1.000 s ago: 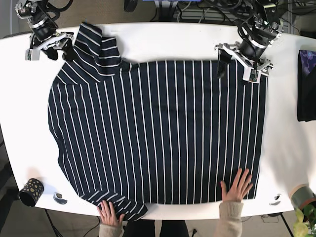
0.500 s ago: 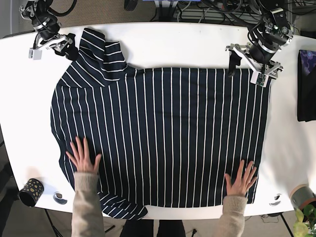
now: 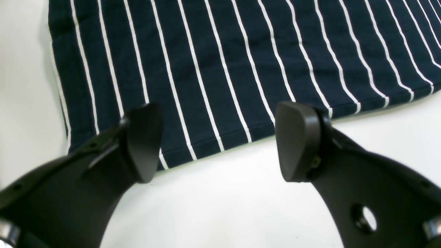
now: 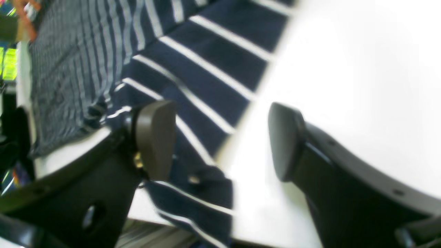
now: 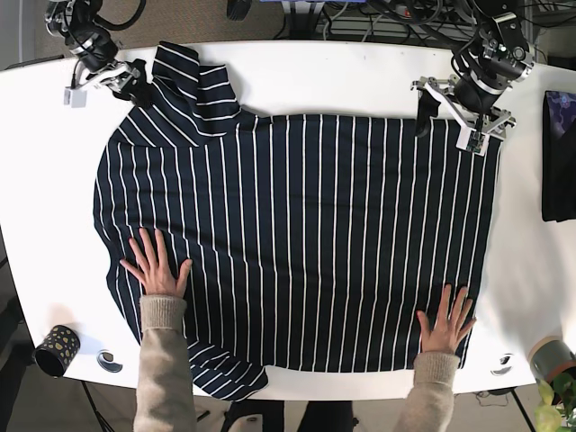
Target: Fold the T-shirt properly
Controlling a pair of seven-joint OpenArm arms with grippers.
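Striped T-shirt [image 5: 297,243] spread flat across centre of white table [image 5: 36,180]; left gripper [image 3: 220,141], jaws parted, is seen at upper right hem; right gripper [image 4: 220,141], likewise parted, beside upper-left sleeve

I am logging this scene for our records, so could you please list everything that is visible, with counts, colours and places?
T-shirt: one, navy with white stripes, spread flat across the table.
Table: one, white, under everything.
Dark screen device: one, at the table's edge on the base view's right.
Spotted cup: one, black with pale dots, near corner on the base view's left.
Plant pot: one, grey-brown, opposite near corner.
Person's hands: two, pressed flat on the shirt.
Left gripper: open, at the shirt's far hem corner.
Right gripper: open, beside the sleeve.
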